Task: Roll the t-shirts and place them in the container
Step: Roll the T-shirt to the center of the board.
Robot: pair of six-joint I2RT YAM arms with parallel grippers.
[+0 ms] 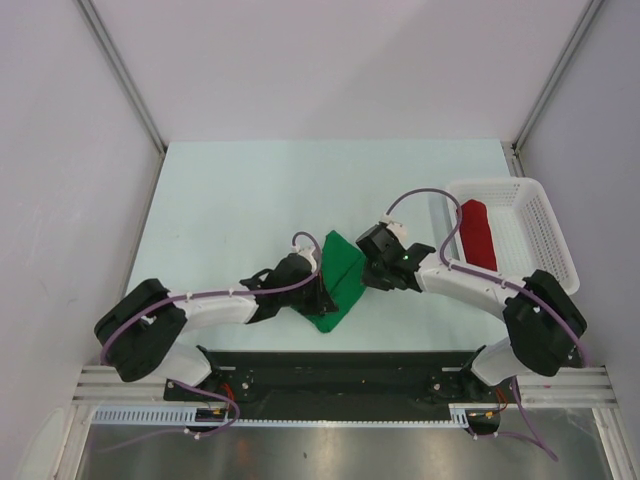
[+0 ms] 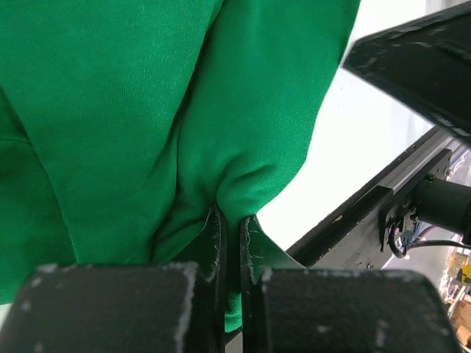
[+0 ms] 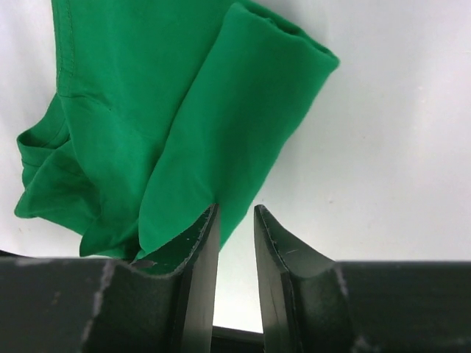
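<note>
Green t-shirt (image 1: 337,282) a folded strip, long axis diagonal between arms. Left gripper (image 2: 234,220) jaws pinched its left fold. Right gripper (image 3: 235,212) jaws slightly spread, just off its right edge.

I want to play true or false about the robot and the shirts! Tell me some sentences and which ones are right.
1. The red t-shirt lies inside the white basket. True.
2. The green t-shirt is in the basket too. False: it lies on the table, between the two arms.
3. The left tool pinches green cloth. True.
4. The right tool is squeezed shut on the red t-shirt. False: its jaws stand apart at the green t-shirt's edge, with bare table showing between them.
</note>
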